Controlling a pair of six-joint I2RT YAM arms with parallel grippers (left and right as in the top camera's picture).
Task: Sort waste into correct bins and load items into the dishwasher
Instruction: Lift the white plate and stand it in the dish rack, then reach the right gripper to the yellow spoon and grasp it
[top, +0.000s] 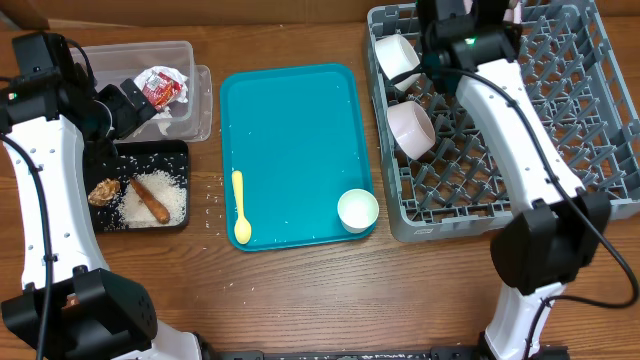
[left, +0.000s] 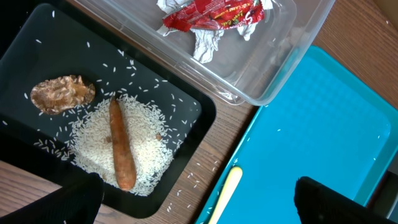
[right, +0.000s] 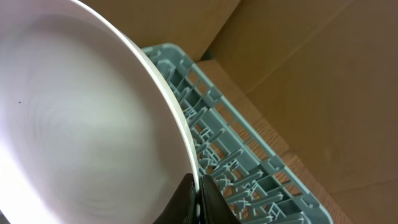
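Nearest the robot, the small white cup stands at the 5 o'clock corner of the large teal plastic tray, and the small yellow plastic spoon lies at its 7 o'clock corner; neither is loaded yet. At 9 o'clock from them, the flat black rectangular tray holds the loose white rice, the brown sausage and the brown food lump. Beyond it, the clear rectangular plastic tub holds the crumpled white paper with a red wrapper. The left gripper hangs over this area with its fingers spread and nothing between them. At 3 o'clock, the large square grey plastic dish rack carries two white bowls along its 9 o'clock side. Farthest, toward the rack's 12 o'clock rim, the right gripper pinches a white round bowl by its thin edge, above the pegs; the overhead view mostly hides the bowl. Judgement: the step in hand is seating this bowl. The hold is on the rim only, so the bowl may swing. It should be kept on edge, lined up with a free peg row clear of the other bowls, and lowered slowly. The pinch should loosen only once the lower edge rests between pegs.
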